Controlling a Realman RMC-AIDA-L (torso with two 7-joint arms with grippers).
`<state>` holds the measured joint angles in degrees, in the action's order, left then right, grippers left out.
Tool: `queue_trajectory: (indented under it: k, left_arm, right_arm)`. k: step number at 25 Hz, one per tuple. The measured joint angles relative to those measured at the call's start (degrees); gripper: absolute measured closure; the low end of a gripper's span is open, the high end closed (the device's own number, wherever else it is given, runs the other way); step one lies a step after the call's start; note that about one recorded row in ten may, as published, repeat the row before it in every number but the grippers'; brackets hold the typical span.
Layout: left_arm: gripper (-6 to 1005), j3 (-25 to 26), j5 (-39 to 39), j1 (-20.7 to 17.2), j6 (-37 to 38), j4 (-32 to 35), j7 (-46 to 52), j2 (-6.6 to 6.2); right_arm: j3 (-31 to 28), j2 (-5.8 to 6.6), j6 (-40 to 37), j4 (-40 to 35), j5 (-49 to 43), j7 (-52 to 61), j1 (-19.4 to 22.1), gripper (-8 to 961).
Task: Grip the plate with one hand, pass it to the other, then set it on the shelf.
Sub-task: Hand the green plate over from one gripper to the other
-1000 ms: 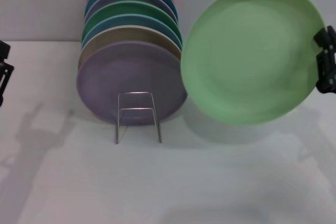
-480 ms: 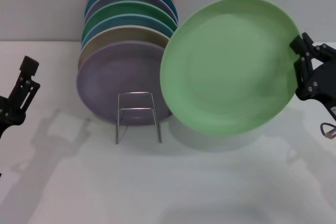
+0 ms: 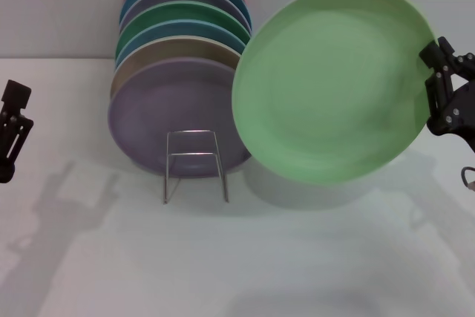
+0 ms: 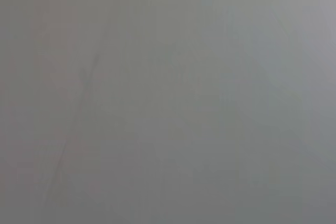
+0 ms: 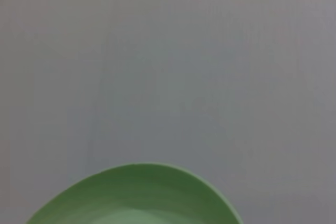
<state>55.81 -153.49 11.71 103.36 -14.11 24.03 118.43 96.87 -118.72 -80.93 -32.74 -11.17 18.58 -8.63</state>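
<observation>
Holding the plate point(image 3: 334, 83) by its three-o'clock rim, my right hand point(image 3: 444, 83) is clenched on that edge, with the plate raised face-on above the counter point(image 3: 237, 257), its nine-o'clock rim overlapping the lilac plate point(image 3: 174, 116) at the front of the stacked row. Shelf point(image 3: 194, 165): wire rack at about eight o'clock from the plate, front loops bare. Left hand point(image 3: 13, 135): far out at nine o'clock, well apart from the plate; it is wide open. Left wrist view: blank grey only. Right wrist view: the plate's rim point(image 5: 142, 195) against plain wall. Risks, as I judge them: a one-sided edge grip may let the plate pivot or slip; its near rim could knock the stacked plates; the handover gap is wide. Change from half a second ago: plate slightly higher and farther toward three o'clock; my left hand has drawn back toward nine o'clock.
</observation>
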Motion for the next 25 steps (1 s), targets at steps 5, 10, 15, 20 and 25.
queue_trajectory:
  k: [5, 10, 15, 20, 25]
  left_arm:
    - [169, -1.4, -1.3, 0.0, 1.3, 0.3, 0.1, 0.06]
    - [169, -3.1, -1.9, -1.0, 3.3, 0.2, 0.1, 0.01]
    - [169, -4.1, -2.8, -1.3, 3.9, 0.8, 3.2, -0.28]
    - [169, -4.6, -3.7, -1.1, 3.9, 1.4, 4.9, -0.35]
    - [169, -4.8, -5.2, -1.1, 3.5, 1.5, 5.0, -0.10]
  right_arm:
    - [1.1, -0.15, -0.2, 0.5, -0.1, -8.2, -0.7, 930]
    - [2.0, -0.25, -1.3, 1.6, -0.1, -11.0, -0.9, 931]
    - [1.8, 0.22, -3.9, 4.7, -1.1, -11.1, -1.9, 931]
    - [1.0, 0.47, -4.2, 5.6, -3.0, -11.7, -2.6, 931]
    - [2.0, -1.03, -5.9, 5.6, -2.5, -19.1, -1.4, 932]
